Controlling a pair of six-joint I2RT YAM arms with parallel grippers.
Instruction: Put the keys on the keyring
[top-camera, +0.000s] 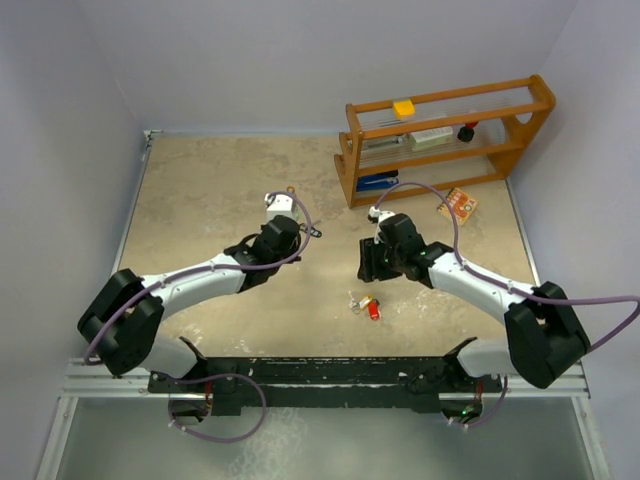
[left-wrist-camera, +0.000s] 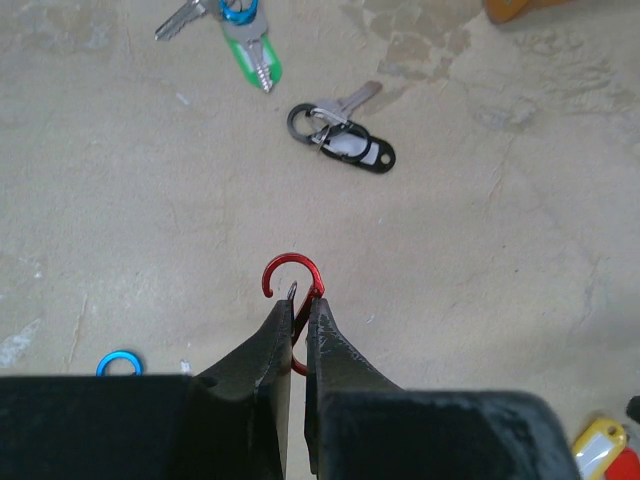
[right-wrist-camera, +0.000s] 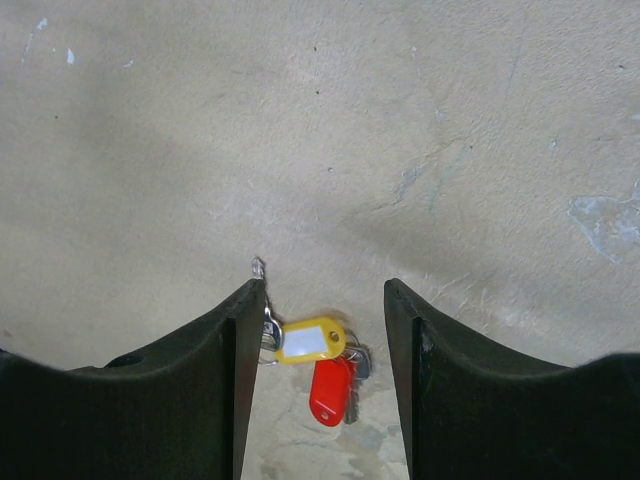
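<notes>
Left pincer (left-wrist-camera: 298, 305): closed, its two dark fingers pinched on the lower part of a red clip (left-wrist-camera: 290, 258).
Red clip: its upper hook stood clear above the fingertips, opening to the left; whether it touched the table (left-wrist-camera: 120, 220) could not be told.
Right pincer (right-wrist-camera: 323, 290): open, fingers set wide apart and holding nothing, low over the table.
Yellow tag (right-wrist-camera: 312, 340): lay between the right fingers, close to the left one, with a small metal ring at its left end.
Red tag (right-wrist-camera: 330, 390): lay just below the yellow tag and touched it; silver key metal showed at their right edge.
Green key (left-wrist-camera: 255, 55): lay well ahead of the left pincer, its green tag under a silver blade, joined at the top to a blue clip (left-wrist-camera: 238, 10).
Bare key (left-wrist-camera: 180, 18): silver, just left of the blue clip and partly cut off by the frame edge.
Black key (left-wrist-camera: 355, 152): lay right of the green key, a black oval tag with a silver key, hooked to a grey clip (left-wrist-camera: 305, 122).
Blue ring (left-wrist-camera: 120, 362): lay on the table beside the left pincer's body, half hidden.
Rack (top-camera: 450, 100): wooden, at the table's far right corner, with small items on its shelves.
Orange card (top-camera: 458, 205): flat on the table in front of the rack.
</notes>
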